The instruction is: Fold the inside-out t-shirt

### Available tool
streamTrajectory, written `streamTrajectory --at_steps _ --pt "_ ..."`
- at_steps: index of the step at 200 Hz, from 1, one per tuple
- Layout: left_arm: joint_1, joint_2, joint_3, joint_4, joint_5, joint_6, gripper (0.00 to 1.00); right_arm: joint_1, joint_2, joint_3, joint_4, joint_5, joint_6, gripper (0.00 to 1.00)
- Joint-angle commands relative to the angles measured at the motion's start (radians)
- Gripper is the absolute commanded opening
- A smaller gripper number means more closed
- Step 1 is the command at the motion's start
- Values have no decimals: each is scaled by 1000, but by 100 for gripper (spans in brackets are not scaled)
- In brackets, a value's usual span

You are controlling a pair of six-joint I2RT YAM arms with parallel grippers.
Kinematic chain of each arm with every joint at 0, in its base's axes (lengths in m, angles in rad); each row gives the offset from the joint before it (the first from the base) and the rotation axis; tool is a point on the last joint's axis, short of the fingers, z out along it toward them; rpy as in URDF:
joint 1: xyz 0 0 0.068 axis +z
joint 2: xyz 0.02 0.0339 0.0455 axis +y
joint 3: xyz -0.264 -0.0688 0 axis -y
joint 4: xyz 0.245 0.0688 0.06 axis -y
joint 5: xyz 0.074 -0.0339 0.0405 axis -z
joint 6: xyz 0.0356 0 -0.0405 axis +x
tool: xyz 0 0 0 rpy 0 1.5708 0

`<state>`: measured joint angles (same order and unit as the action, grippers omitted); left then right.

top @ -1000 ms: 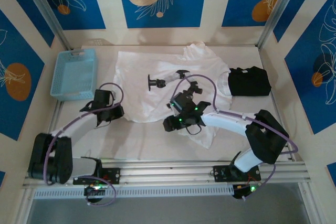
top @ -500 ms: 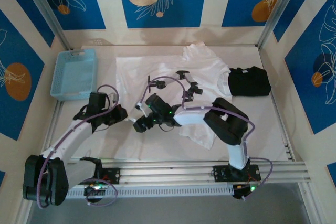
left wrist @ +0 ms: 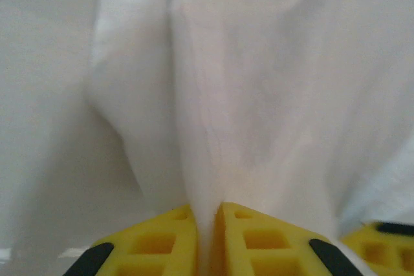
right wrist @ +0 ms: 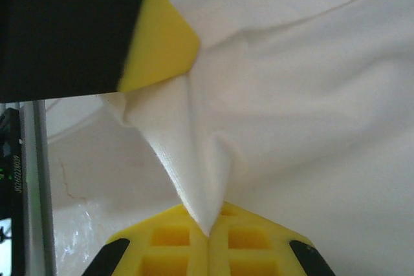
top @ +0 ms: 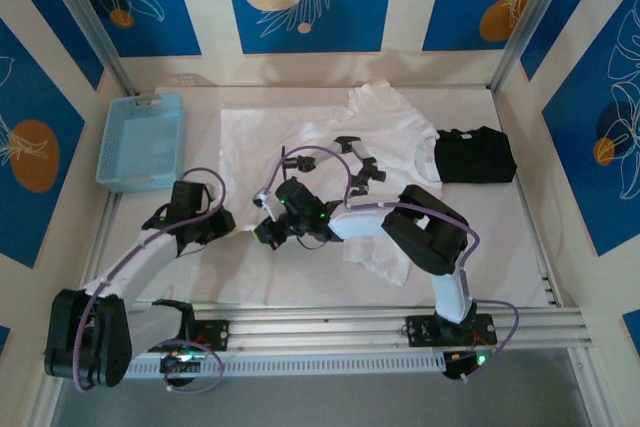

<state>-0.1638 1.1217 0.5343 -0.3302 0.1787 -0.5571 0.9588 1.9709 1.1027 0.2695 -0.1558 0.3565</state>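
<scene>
1. Shirt (top: pixel 390 132) rumpled on mid-worktop (top: pixel 500 237), spread toward 12 o'clock.
2. Left pincer (left wrist: pixel 207 221) pinched narrow on a shirt fold at the shirt's 8 o'clock edge.
3. Right pincer (right wrist: pixel 208 227) clamped on a raised shirt ridge, near, at 3 o'clock of left.
4. Basket (top: pixel 140 137) at 10 o'clock, black garment (top: pixel 475 155) at 2 o'clock.

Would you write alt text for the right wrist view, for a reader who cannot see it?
The yellow-fingered right gripper pinches a raised fold of the white, thin cotton t-shirt, which spreads wrinkled beyond. A yellow-tipped black part sits at upper left.
</scene>
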Motion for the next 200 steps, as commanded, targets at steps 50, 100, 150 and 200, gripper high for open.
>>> streamTrajectory --at_steps 50,100,150,200 --pt "7 -16 -31 -11 -274 48 22 -31 -14 0 18 -61 118 0" --pt "-79 -255 -91 -105 -116 -101 50 -31 11 35 -6 -62 174 0" --pt "-145 -232 -119 -49 -12 -156 56 -29 28 53 -8 -68 182 0" --pt "-148 -117 -135 71 33 -171 52 -23 27 48 -7 -55 177 0"
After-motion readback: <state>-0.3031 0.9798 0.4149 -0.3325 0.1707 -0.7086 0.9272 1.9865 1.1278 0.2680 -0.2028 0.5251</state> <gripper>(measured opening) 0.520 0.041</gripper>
